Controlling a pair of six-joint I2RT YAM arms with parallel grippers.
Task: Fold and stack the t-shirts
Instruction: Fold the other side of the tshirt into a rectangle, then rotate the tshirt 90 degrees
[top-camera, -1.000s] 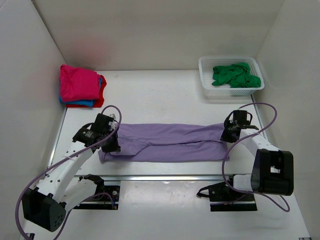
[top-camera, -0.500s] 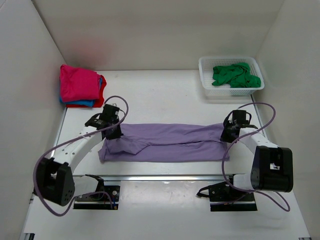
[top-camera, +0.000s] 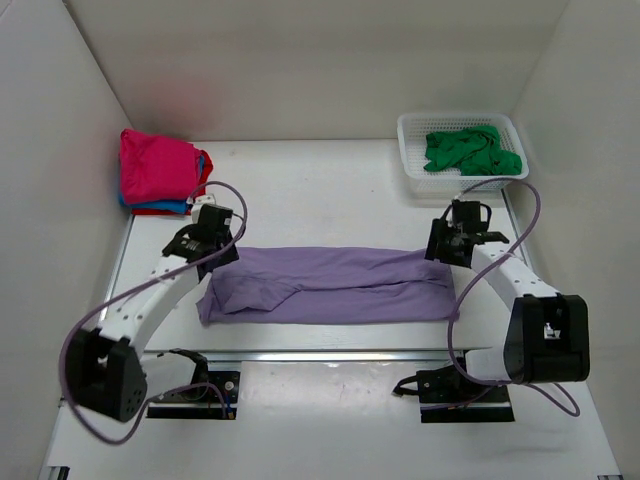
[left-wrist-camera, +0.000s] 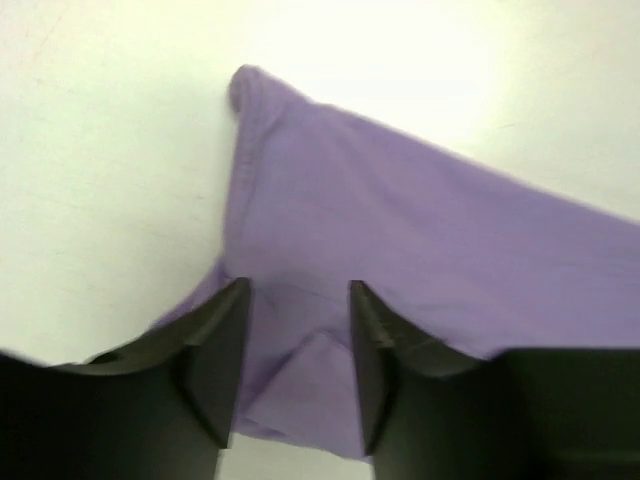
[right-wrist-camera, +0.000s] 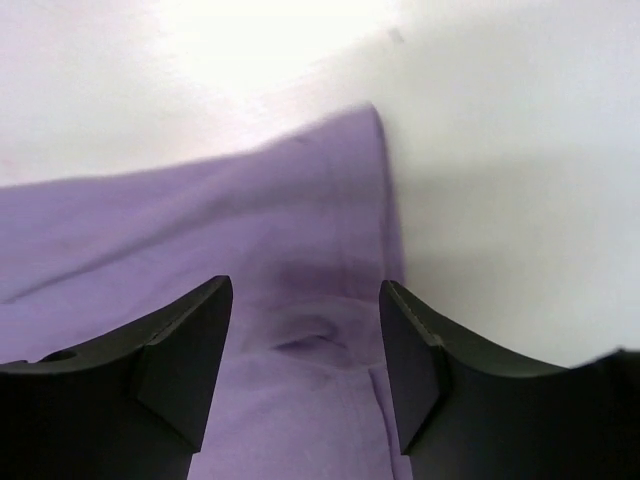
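Note:
A lilac purple t-shirt (top-camera: 330, 285) lies folded into a long flat band across the table's front. My left gripper (top-camera: 216, 243) hovers over its left end, open, with only cloth (left-wrist-camera: 420, 230) below the gap (left-wrist-camera: 298, 290). Above the band's right end my right gripper (top-camera: 443, 245) is open too, the cloth (right-wrist-camera: 200, 230) lying loose under its gap (right-wrist-camera: 305, 290). A folded stack of t-shirts sits at the back left: magenta pink (top-camera: 155, 166) on top, blue (top-camera: 165, 206) and red (top-camera: 197, 190) edges beneath. A green t-shirt (top-camera: 470, 150) lies crumpled in the basket.
The white lattice basket (top-camera: 415, 178) stands at the back right corner. White walls close in the table on the left, back and right. A metal rail (top-camera: 330, 355) runs along the front edge by the arm bases.
Both grippers have opened over the purple shirt's ends and moved toward the far side. The shirt still lies flat on the table.

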